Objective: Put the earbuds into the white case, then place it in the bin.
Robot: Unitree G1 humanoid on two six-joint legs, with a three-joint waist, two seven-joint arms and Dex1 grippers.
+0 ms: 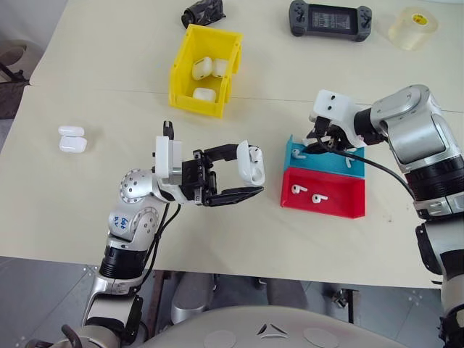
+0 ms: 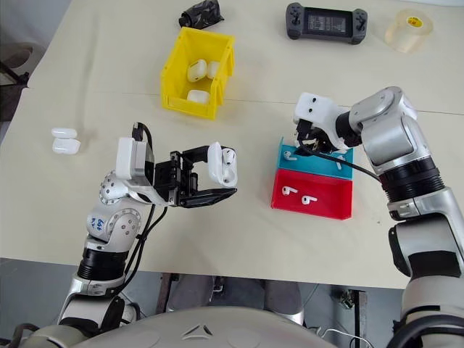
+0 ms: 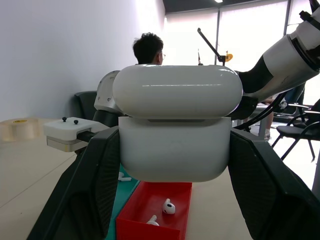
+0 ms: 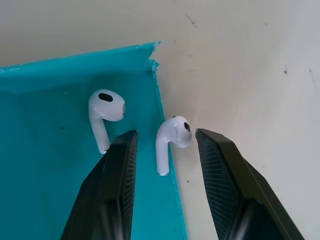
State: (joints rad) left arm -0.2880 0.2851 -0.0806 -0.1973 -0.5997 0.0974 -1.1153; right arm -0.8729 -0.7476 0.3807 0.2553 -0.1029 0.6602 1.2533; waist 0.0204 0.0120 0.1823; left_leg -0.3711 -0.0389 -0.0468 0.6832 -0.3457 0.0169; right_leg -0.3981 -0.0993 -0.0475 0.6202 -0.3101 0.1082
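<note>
Left gripper [image 1: 235,174] clamped on white case [image 1: 251,162], held up off the table [image 1: 87,203] between the two black fingers, lid flipped open; something white sits in one socket, looks like an earbud but too small to be sure. Left wrist view shows the case [image 3: 175,150] squeezed between both fingers with the lid just above the body.

Right gripper [image 4: 165,150] over the blue tray [image 1: 319,161], pointing down, jaws partly open with one earbud [image 4: 172,135] between the fingers; contact with the pads can't be told. That earbud sits right at the tray's edge. Second earbud [image 4: 105,110] lies on the tray floor just beside the left finger [image 4: 117,185].

Red tray [image 1: 333,203] touches the blue one on the near side, two more earbuds [image 1: 308,193] lying in it, apart from each other.

Yellow bin [image 1: 181,80] further back and left of the trays, well apart from the held case, with three white cases [image 1: 203,72] inside. One spare white case [image 1: 72,139], lid open, on the table at far left.

Back edge of table: black handheld game console [image 1: 330,19], roll of clear tape [image 1: 412,27], dark crumpled object [image 1: 203,12] behind the bin. Person's head [image 3: 147,48] visible in the left wrist view background.
</note>
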